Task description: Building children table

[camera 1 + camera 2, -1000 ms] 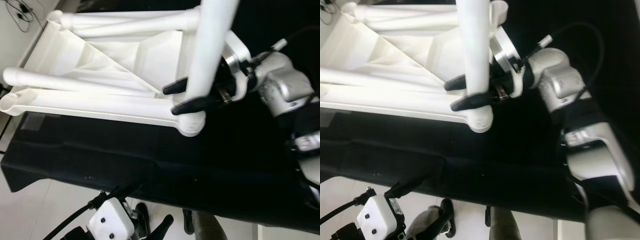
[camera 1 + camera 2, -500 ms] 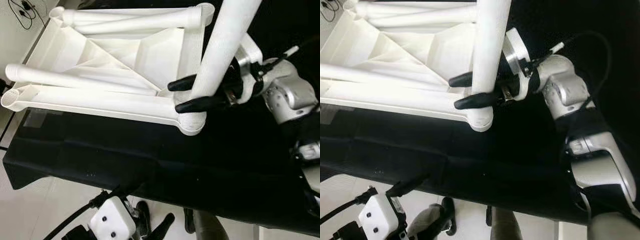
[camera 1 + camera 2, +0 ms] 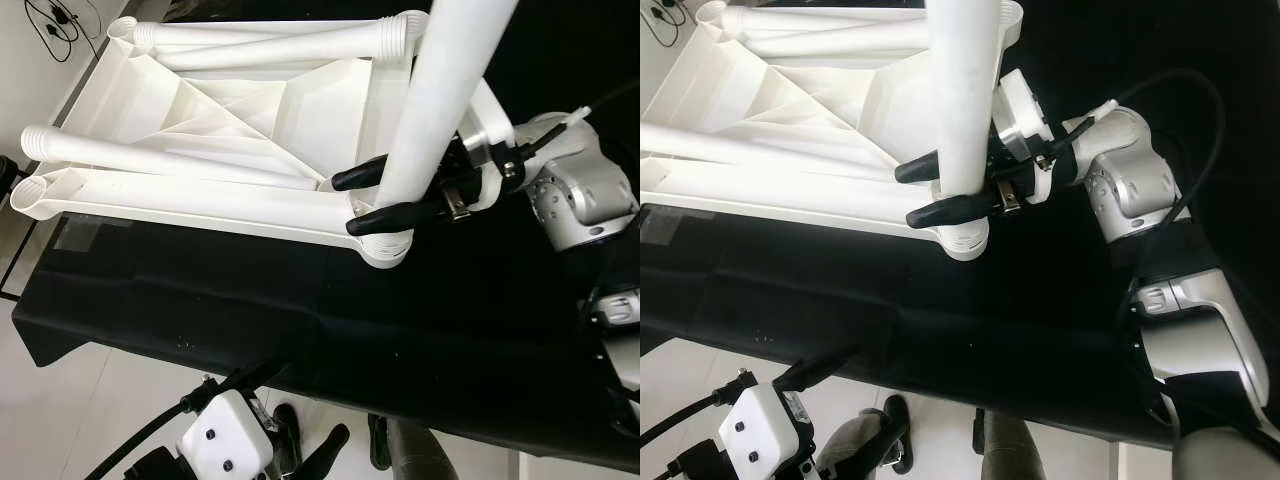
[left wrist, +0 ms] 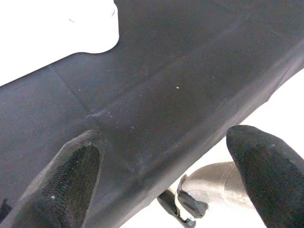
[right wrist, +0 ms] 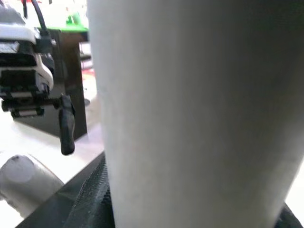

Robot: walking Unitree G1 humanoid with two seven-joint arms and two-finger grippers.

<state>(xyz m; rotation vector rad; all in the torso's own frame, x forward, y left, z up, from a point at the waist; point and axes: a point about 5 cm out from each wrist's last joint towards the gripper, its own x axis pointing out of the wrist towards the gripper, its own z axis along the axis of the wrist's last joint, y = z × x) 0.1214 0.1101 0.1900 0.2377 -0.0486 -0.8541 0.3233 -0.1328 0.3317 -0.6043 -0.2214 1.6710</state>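
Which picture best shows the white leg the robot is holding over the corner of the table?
The left eye view: the right hand clamps the white leg above the corner socket of the upturned tabletop. The right eye view shows the same. The right wrist view shows a blurred close-up.

One white plastic tabletop (image 3: pixel 250 110) lies upside down on one black cloth (image 3: pixel 300 310), reaching away from the right gripper (image 3: pixel 372 195). There are four white table legs: one upright leg (image 3: pixel 440 90) clamped between that gripper's two black fingers (image 3: pixel 385 213), one loose leg (image 3: pixel 150 160) lying on the tabletop well beyond the fingertips, and two far legs (image 3: pixel 270 42) lying side by side along the tabletop's far edge. There are two grippers; the left gripper (image 4: pixel 166 166), its two fingers spread, hangs over the cloth's near edge.
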